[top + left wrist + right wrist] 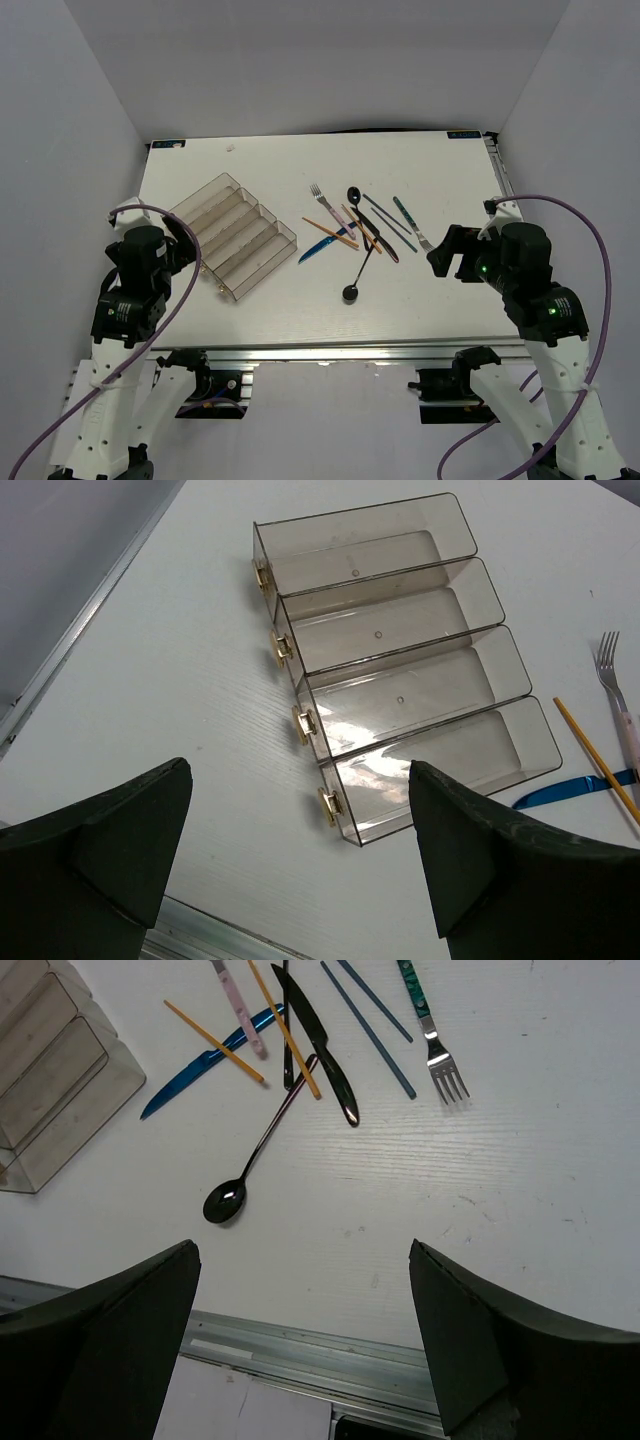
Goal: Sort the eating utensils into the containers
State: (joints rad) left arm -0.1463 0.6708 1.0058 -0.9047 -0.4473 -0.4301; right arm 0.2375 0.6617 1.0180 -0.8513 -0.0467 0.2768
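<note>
On the white worktop (pixel 400 310) — utensils (pixel 340 237) loose, right of the clear tray (pixel 236 236).
Blue knife (pixel 190 1072), black spoon (pixel 262 1146), forks (pixel 440 1060) and thin sticks (pixel 368 1030) lie crossed in a heap (all outside the tray); left hand (pixel 300 855) hovers by the tray's near-left end, right hand (pixel 305 1335) near the right edge — both spread wide, gripping nothing.
</note>
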